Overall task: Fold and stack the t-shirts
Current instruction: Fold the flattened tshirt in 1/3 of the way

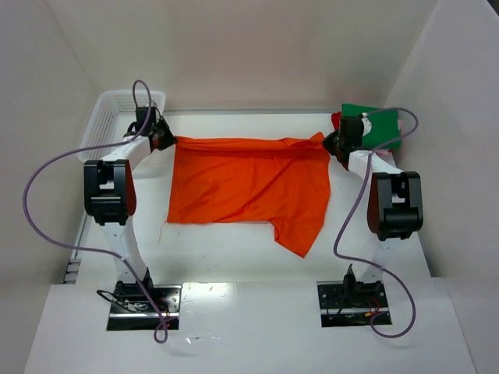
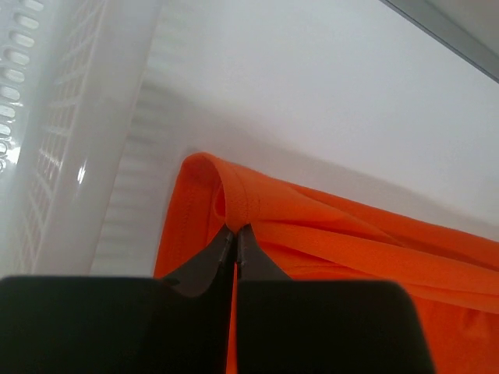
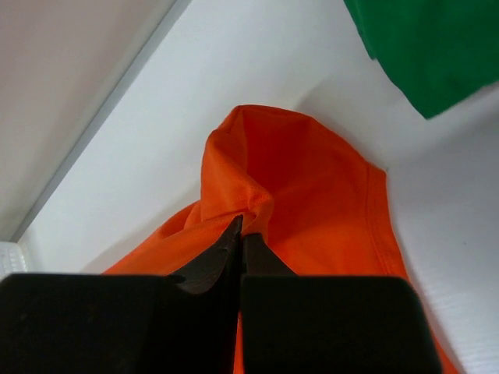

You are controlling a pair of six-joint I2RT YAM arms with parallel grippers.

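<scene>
Fingers (image 2: 209, 263) of the left gripper (image 2: 234, 234) are pinched tight on a hemmed corner of the orange t-shirt (image 1: 249, 183), and the right gripper (image 3: 242, 227) is clenched the same way on a bunched fold of it. From above, the shirt lies spread across the middle of the table (image 1: 234, 249). Its far edge runs in a line between the two grips, at about 10 and 2 o'clock of the cloth, and one sleeve (image 1: 300, 234) trails out at 5 o'clock. At 1 o'clock of the table a folded green t-shirt (image 1: 382, 125) sits just beyond the right gripper, with what may be a red one beside it, though too little shows to be sure. The white mesh basket (image 1: 117, 117) stands at 11 o'clock. This looks like the spreading step, ahead of the first fold. Next, I judge, both arms must carry the held edge together toward 6 o'clock, level and at one pace, so the fold lands square.
</scene>
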